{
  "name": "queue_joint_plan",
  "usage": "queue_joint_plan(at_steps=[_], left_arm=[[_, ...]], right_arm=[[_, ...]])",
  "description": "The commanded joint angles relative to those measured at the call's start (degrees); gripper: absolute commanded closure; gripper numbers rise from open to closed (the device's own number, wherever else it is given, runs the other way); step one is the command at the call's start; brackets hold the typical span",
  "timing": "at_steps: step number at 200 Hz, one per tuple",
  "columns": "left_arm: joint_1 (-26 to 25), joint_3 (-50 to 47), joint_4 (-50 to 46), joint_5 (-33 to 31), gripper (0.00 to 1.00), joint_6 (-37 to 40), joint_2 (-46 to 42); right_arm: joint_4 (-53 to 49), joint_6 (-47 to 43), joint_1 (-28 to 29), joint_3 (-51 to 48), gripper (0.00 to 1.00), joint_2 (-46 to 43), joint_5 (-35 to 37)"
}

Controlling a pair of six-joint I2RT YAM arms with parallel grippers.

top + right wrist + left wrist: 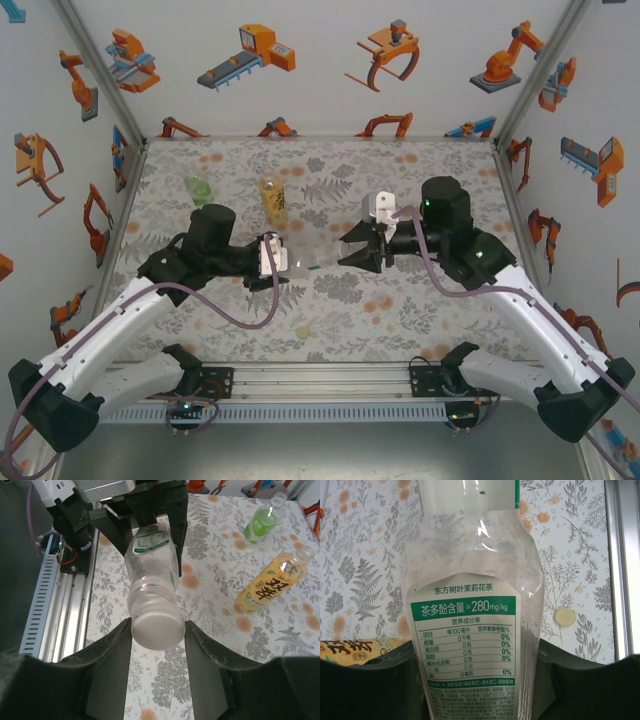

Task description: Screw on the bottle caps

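Observation:
A colourless bottle (312, 258) with a green-and-white label hangs tilted above the table between the two arms. My left gripper (283, 262) is shut on its body (470, 630). Facing it, my right gripper (157, 630) is shut on the white cap (156, 630), which sits on the bottle's mouth, with both fingers pressed against its rim. A pale yellow cap (303, 330) lies loose on the table, also seen in the left wrist view (565, 616). The green bottle (198, 190) and the amber bottle (272, 198) stand upright at the back left, both with bare mouths.
The aluminium rail (55, 605) runs along the table's near edge. A metal frame post (622, 555) borders the patterned table. Enclosure walls stand close on the left, right and back.

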Motion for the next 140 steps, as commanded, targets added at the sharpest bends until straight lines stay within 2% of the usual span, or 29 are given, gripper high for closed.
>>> queue_joint_plan(at_steps=[1, 140], left_arm=[[-0.43, 0.3, -0.81, 0.93, 1.0, 0.18, -0.25], [-1.04, -0.23, -0.81, 0.91, 1.0, 0.99, -0.17]], right_arm=[[-0.96, -2.03, 0.8, 2.26, 0.78, 0.32, -2.43], [-1.58, -2.26, 3.03, 2.85, 0.78, 1.72, -0.74]])
